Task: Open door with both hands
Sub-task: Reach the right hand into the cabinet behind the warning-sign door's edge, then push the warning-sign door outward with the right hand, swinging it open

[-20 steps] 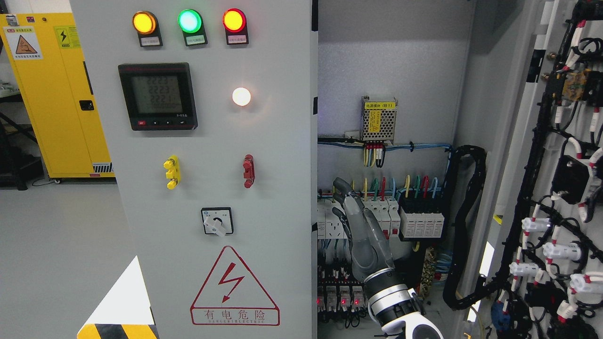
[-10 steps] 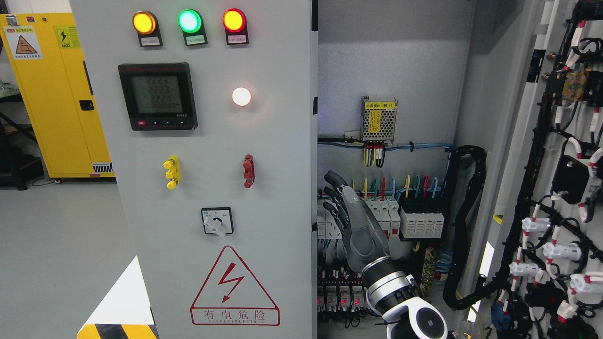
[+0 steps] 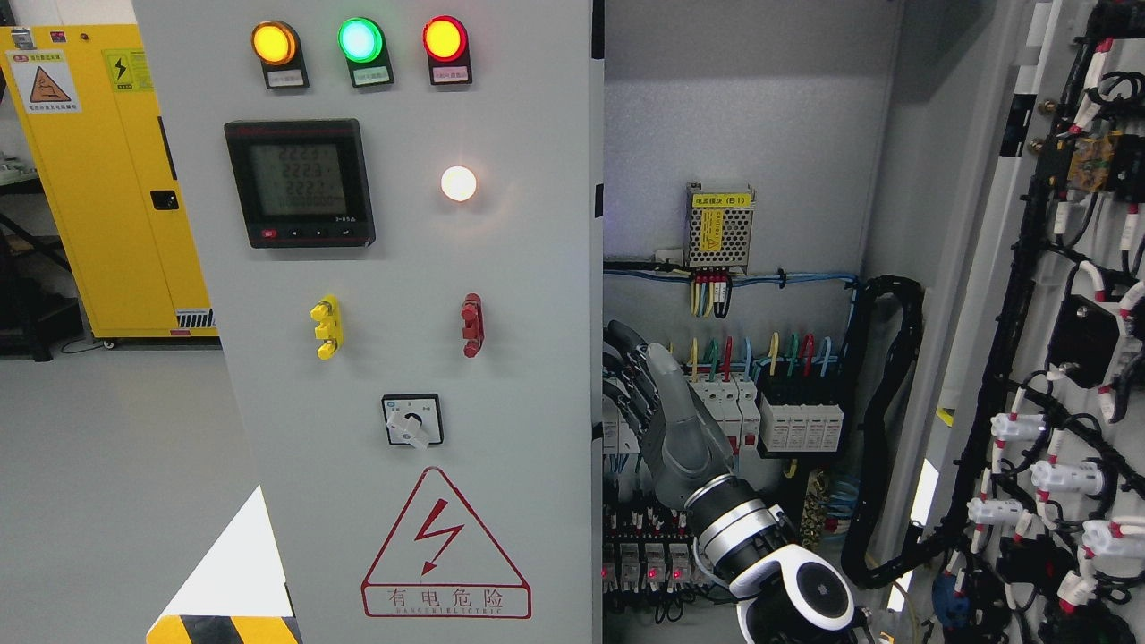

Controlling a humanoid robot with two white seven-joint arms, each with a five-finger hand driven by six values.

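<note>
The right robot hand (image 3: 657, 402) reaches up from the lower right into the open cabinet, its fingers (image 3: 626, 344) extended and lightly spread, holding nothing, close beside the right edge of the left door (image 3: 402, 358). That door stands upright, tall axis vertical, facing the camera, while the right door (image 3: 1064, 313) is swung wide open, showing wiring.

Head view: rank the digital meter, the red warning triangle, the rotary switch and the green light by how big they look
1. Red warning triangle, largest.
2. Digital meter.
3. Rotary switch.
4. Green light, smallest, though only a little smaller than the switch.
All four sit on the same closed door panel, so nearness hardly skews this.
</note>
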